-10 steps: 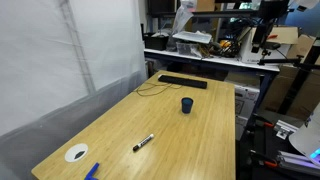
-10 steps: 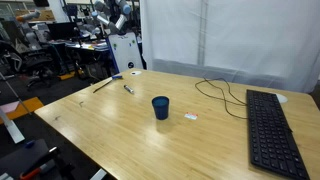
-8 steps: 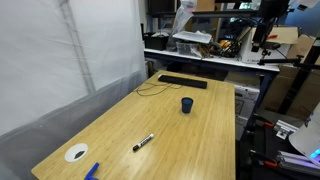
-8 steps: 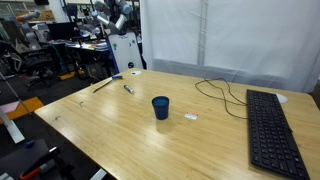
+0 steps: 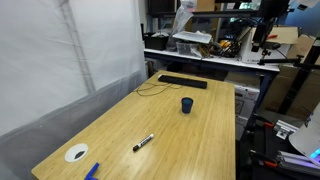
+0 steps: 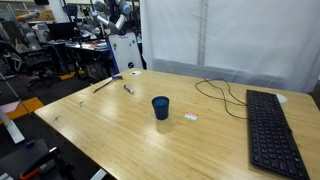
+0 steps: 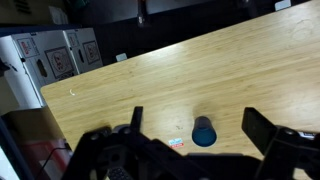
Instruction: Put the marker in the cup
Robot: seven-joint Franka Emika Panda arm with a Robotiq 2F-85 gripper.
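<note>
The marker (image 5: 143, 143) is a short black and white stick lying flat on the wooden table (image 5: 200, 140), apart from the cup. It also shows in an exterior view (image 6: 128, 89). The cup (image 5: 187, 104) is small, dark blue and upright near the table's middle (image 6: 160, 107). In the wrist view the cup (image 7: 204, 132) stands on the table far below, between my two fingers. My gripper (image 7: 195, 114) is open and empty, high above the table. The marker is partly in the wrist view.
A black keyboard (image 5: 182, 82) lies at one end of the table (image 6: 270, 125) with a thin cable (image 6: 220, 92) beside it. A white cable-hole cover (image 5: 76, 154) and a flat blue object (image 5: 92, 171) lie near a corner. A small label (image 6: 192, 117) lies by the cup.
</note>
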